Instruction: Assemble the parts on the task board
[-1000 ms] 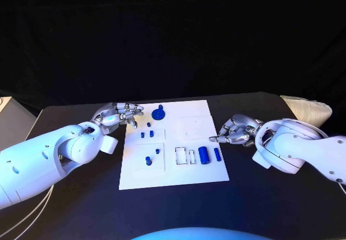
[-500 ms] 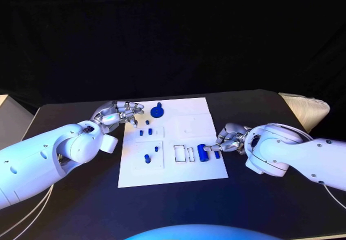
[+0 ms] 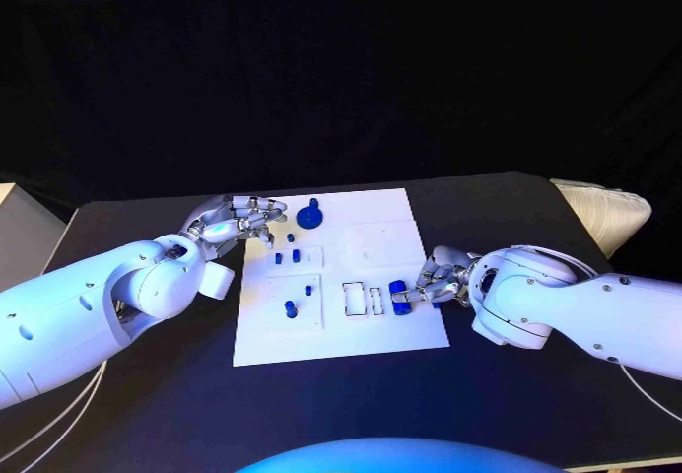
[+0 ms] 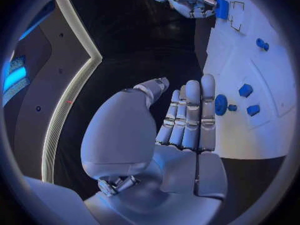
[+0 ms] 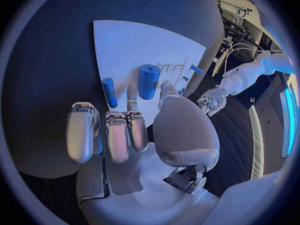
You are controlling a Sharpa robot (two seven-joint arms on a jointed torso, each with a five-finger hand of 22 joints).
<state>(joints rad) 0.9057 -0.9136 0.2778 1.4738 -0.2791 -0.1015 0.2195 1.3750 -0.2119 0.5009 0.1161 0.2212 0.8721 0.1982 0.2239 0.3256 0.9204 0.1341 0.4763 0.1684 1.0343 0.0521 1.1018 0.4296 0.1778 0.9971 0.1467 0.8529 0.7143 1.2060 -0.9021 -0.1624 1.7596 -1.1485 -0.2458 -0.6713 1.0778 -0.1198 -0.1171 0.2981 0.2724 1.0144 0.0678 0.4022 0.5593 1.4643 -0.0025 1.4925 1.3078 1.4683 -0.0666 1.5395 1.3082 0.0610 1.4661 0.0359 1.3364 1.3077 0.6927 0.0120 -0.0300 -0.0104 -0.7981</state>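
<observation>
The white task board point(image 3: 341, 340) lies mid-table. A blue cylinder point(image 3: 402, 297) lies near its right edge, with a thin blue rod point(image 5: 109, 91) beside it. My right hand point(image 3: 441, 280) reaches over that edge. Its thumb and a finger point(image 5: 132, 92) lie on either side of the cylinder point(image 5: 149, 81), which stays flat on the board point(image 5: 137, 50). My left hand point(image 3: 235, 219) hovers at the board's far left corner with straight fingers point(image 4: 187, 115), holding nothing, just short of a round blue part point(image 4: 220, 105). That part point(image 3: 311, 216) and several small blue pieces point(image 3: 290, 312) sit on the board's left half.
Small white frames point(image 3: 363, 301) stand on the board beside the cylinder, and a square recess point(image 3: 381, 246) lies behind them. A pale padded object point(image 3: 604, 212) sits at the table's far right corner. A light box point(image 3: 7, 232) stands past the left edge.
My right hand has moved left from beside the board onto its right edge, bringing its fingers around the blue cylinder. My left hand has stayed roughly in place.
</observation>
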